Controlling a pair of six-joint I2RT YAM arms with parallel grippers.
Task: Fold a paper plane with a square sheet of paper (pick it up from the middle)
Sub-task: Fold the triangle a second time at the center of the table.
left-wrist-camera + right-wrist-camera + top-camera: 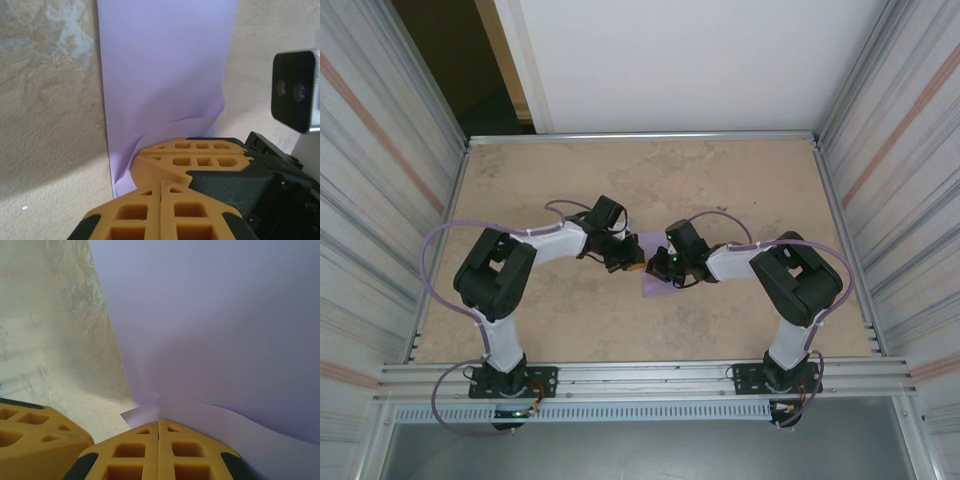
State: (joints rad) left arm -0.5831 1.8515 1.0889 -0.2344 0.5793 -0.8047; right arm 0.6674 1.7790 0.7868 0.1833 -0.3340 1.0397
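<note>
Folding barely begun: right pincer (159,425) pinches the square sheet of paper (215,315), left pincer (160,187) pressed together alongside.

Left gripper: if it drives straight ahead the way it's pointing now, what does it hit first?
Probably the right gripper's orange fingers, lying crosswise just ahead of the left gripper on the light purple sheet of paper. The gap looks slim, though depth is unclear.

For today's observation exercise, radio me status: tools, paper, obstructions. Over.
Left tool shut at the lavender sheet. Right tool shut on its curled edge. Tools tip to tip; no other obstruction.
</note>
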